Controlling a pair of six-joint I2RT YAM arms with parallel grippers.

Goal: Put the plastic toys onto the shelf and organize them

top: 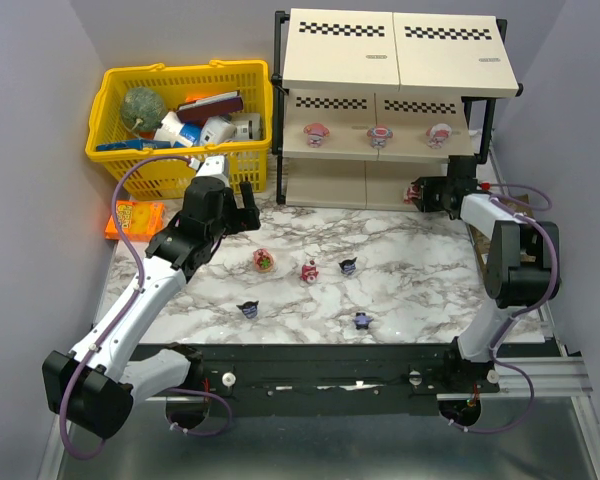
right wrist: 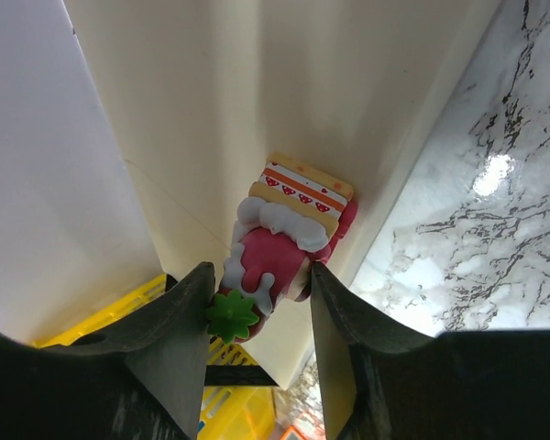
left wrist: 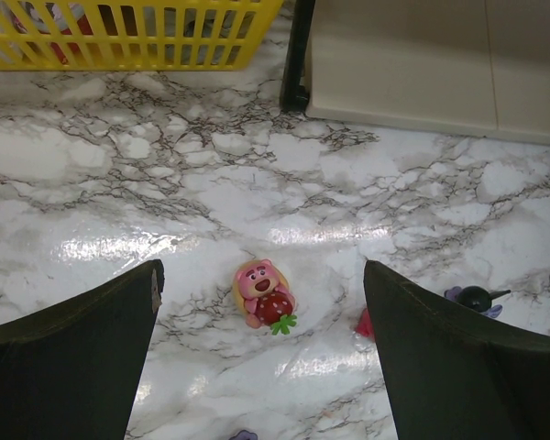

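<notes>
In the top view, your left fingers [top: 248, 212] are hovering spread wide above the marble desk [top: 420, 290], just in front of the yellow basket [top: 130, 165]. Your right fingers [top: 422, 192] are reaching into the bottom tier of the shelf [top: 395, 55] at its right end. Three pink-and-white figurines [top: 380, 135] are standing in a row on the middle tier. Five toys are lying loose on the desk: a pink bear figurine [top: 264, 261], a red figurine [top: 309, 270] just right of it, and three dark purple figurines [top: 348, 267], one beside the red figurine and two nearer the arm bases. An orange packet [top: 133, 218] is lying left of the desk.

In the left wrist view, the fingers are standing wide apart with nothing between them. The pink bear figurine, which is holding a strawberry, is lying on the desk below the gap. One dark purple figurine is peeking out past the right-hand finger, with the basket and a shelf post at the far edge.

In the right wrist view, the fingers are pinching a red-and-white figurine [right wrist: 275, 243] with a green leaf. It is sitting close against the beige shelf board [right wrist: 192, 110]; you cannot tell whether it is touching.
</notes>
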